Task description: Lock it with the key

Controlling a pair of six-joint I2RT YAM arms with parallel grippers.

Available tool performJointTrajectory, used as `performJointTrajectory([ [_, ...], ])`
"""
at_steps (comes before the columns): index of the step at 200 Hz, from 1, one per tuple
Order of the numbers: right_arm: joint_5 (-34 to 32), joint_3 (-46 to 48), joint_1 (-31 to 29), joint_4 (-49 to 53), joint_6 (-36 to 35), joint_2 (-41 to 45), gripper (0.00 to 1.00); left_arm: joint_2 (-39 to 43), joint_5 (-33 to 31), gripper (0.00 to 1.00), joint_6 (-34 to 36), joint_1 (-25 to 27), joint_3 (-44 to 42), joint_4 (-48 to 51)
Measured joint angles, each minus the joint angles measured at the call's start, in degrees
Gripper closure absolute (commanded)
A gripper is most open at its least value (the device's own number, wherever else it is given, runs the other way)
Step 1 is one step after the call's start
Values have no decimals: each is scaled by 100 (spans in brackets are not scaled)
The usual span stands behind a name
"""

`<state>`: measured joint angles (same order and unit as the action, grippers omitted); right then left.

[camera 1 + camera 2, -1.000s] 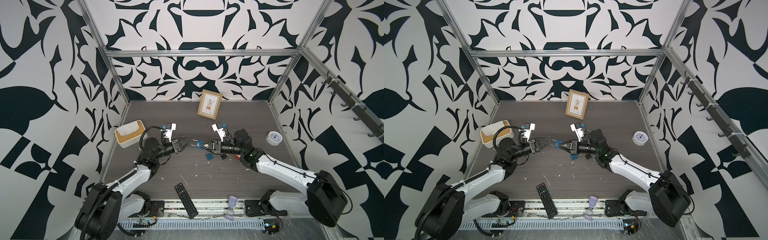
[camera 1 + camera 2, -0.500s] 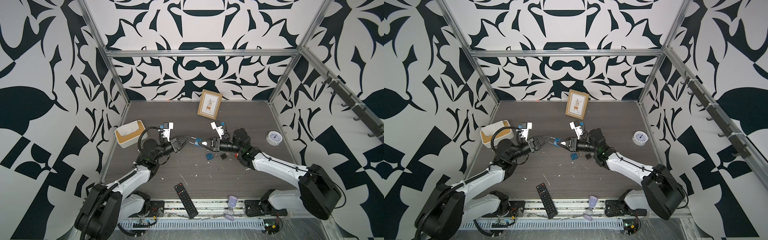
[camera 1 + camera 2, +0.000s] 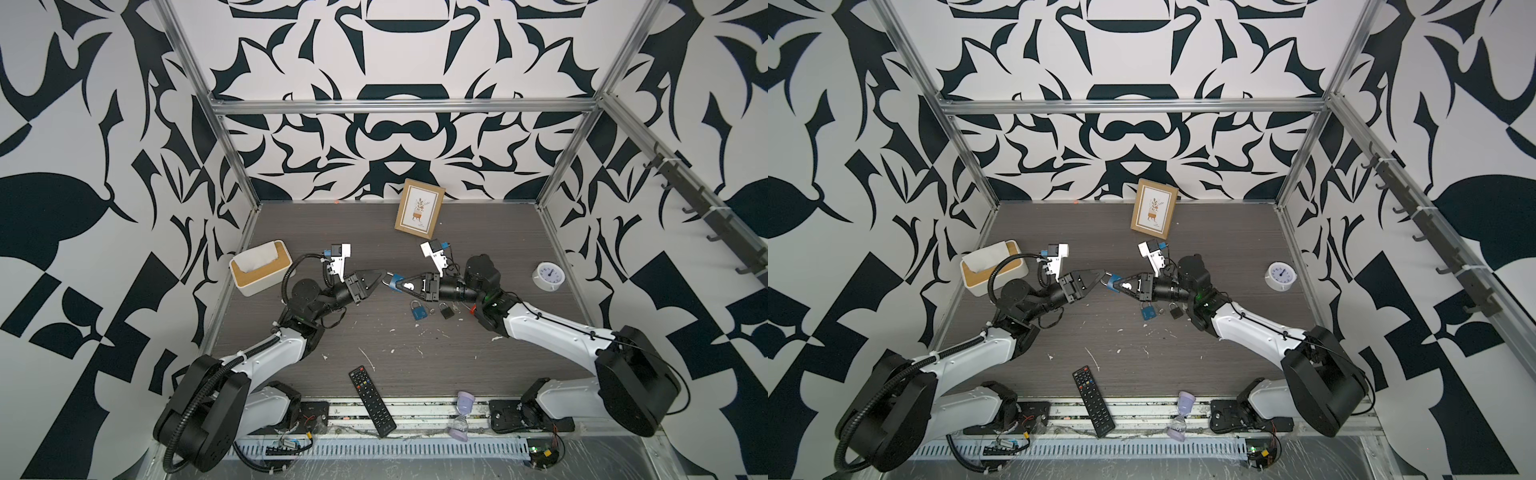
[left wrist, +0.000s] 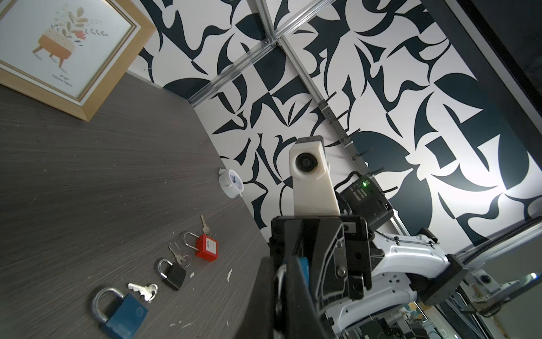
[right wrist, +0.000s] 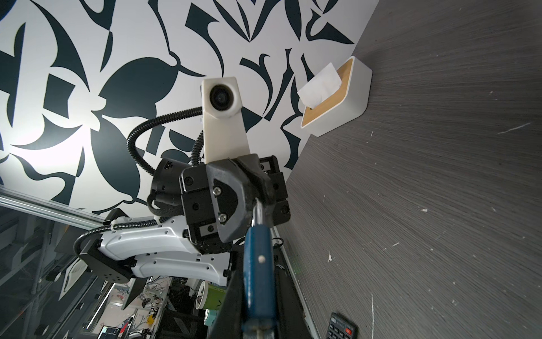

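— Forward of the picture frame (image 3: 419, 208), above the table (image 3: 332, 232): what do your grippers hold?
— Your right gripper (image 3: 400, 286) is closed on the blue body of the padlock (image 5: 259, 264); your left gripper (image 3: 380, 276), fingers pinched narrow, grips its shackle (image 5: 258, 212).
— And the key?
— Several keys lie on the table, farther from the frame than the held padlock, beside other padlocks (image 4: 124, 315); whether another sits in the held padlock cannot be told.
— What could go wrong?
— Probably two faults. The thin shackle may slip from your left pinch if you pull or twist, and the padlock would swing or drop. With both grippers occupied, you have none free for the key.
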<state>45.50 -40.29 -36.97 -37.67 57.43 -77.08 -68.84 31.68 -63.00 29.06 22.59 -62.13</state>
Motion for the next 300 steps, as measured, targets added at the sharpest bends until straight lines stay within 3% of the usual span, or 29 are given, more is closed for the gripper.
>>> performJointTrajectory([
  [37, 122, -129, 31, -26, -26, -129, 100, 42, -586, 100, -2, 184, -11, -63],
  [50, 170, -136, 35, -9, -48, -114, 100, 162, -603, 83, 0, 184, -35, 52],
  [64, 195, -142, 24, 46, -118, -72, 100, 387, -428, 74, 35, 184, -63, 326],
  [89, 334, -199, -17, 264, -247, -13, 100, 841, 90, 74, 354, 203, -61, 1097],
  [126, 616, -197, 11, 846, -518, 245, 100, 1051, 603, 90, 579, 201, -15, 1639],
  [141, 726, -197, 26, 951, -608, 319, 100, 1060, 734, 92, 581, 203, 0, 1626],
  [162, 798, -197, 33, 1051, -680, 343, 100, 1056, 831, 89, 562, 203, 0, 1613],
  [187, 855, -197, 48, 1108, -745, 343, 100, 1056, 868, 75, 562, 203, 0, 1626],
  [217, 848, -197, 52, 1290, -774, 343, 100, 1064, 868, 76, 629, 203, 0, 1836],
  [240, 850, -197, 52, 1368, -787, 343, 100, 1071, 870, 62, 669, 203, 0, 1884],
  [300, 876, -197, 57, 1432, -787, 313, 100, 953, 929, 68, 597, 203, 0, 1711],
])
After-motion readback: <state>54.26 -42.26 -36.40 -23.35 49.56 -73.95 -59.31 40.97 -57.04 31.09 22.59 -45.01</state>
